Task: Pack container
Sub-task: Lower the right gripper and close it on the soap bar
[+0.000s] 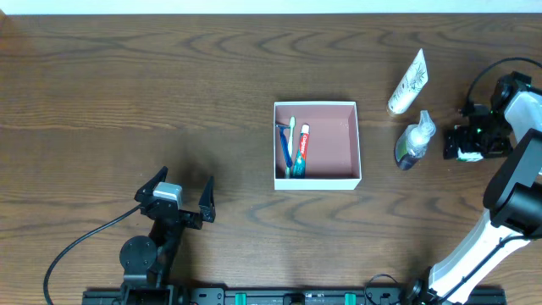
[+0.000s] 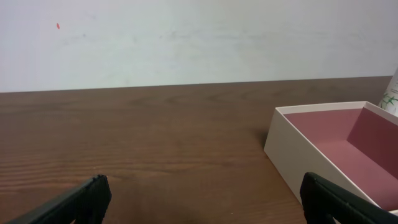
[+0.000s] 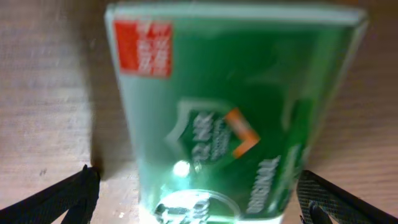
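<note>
The container [image 1: 356, 140], a shallow white-walled box with a pink inside, stands at the table's middle. A blue-green toothbrush [image 1: 287, 146] and a red-and-white toothpaste tube [image 1: 301, 149] lie in its left part. Its near wall shows in the left wrist view [image 2: 292, 155]. My left gripper [image 1: 185, 180] is open and empty over bare table, left of and nearer than the container; its fingers [image 2: 202, 199] frame bare wood. My right gripper [image 1: 466, 140] is open at the far right. A small green packet [image 3: 230, 112] lies on the table between its fingers, with a gap on each side.
A white tube [image 1: 409, 80] lies right of the container; its edge shows in the left wrist view [image 2: 390, 93]. A clear bottle with dark liquid [image 1: 414, 141] lies between the container and my right gripper. A black cable [image 1: 76, 246] runs from the left gripper.
</note>
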